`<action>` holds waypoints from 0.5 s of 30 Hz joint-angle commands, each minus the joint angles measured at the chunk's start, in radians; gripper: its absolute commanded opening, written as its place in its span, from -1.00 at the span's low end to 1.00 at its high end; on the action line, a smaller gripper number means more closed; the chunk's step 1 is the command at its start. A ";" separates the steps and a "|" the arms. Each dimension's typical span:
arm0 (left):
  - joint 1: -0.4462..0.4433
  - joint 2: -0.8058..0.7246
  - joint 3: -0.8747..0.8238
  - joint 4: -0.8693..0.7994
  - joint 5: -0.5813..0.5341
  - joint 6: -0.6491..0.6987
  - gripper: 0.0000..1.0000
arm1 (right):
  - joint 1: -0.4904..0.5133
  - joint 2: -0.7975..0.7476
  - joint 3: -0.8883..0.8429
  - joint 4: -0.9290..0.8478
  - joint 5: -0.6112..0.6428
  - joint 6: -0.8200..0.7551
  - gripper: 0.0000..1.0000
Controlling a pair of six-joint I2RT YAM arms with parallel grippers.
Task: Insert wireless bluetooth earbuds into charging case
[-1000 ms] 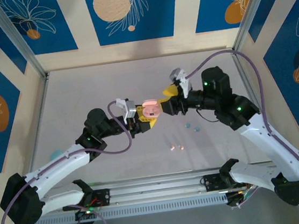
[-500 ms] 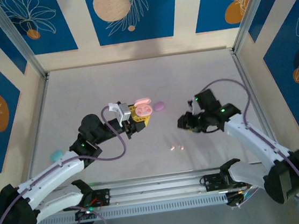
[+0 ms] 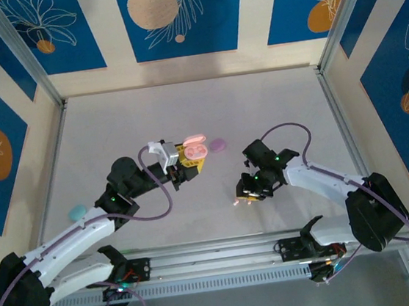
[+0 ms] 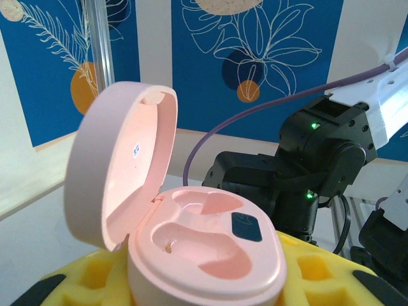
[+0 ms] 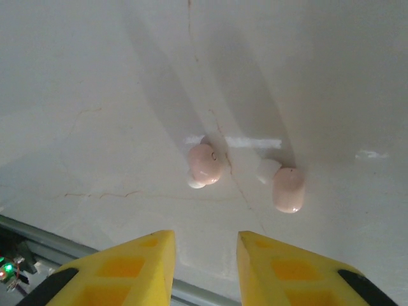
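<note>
My left gripper (image 3: 193,159) is shut on a peach-pink charging case (image 3: 195,150) and holds it above the table. The left wrist view has the case (image 4: 210,255) between yellow fingers (image 4: 319,274), lid (image 4: 121,166) swung up, both wells bare. My right gripper (image 3: 248,198) points down at the near middle of the table. One peach-pink earbud (image 3: 235,203) peeks out at its left. In the right wrist view two earbuds (image 5: 205,162) (image 5: 288,189) lie on the table just beyond my open right gripper (image 5: 205,245), nothing between its fingers.
A purple oval case (image 3: 218,145) lies on the table right of the held case. A teal case (image 3: 76,211) sits near the left wall. The metal rail (image 3: 216,251) runs along the near edge, just in front of the right gripper.
The right arm swung from beside the held case down to the near table over the peach-pink earbuds, and its jaws narrowed. The left arm carried the case slightly left.
</note>
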 commanded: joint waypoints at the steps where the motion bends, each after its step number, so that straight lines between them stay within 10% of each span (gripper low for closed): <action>1: 0.003 -0.019 -0.006 0.012 0.000 -0.002 -0.41 | -0.016 -0.001 -0.004 -0.009 0.040 0.004 -0.35; 15: 0.003 -0.007 -0.004 0.013 0.014 -0.021 -0.41 | -0.017 0.142 0.040 0.089 -0.062 -0.059 -0.40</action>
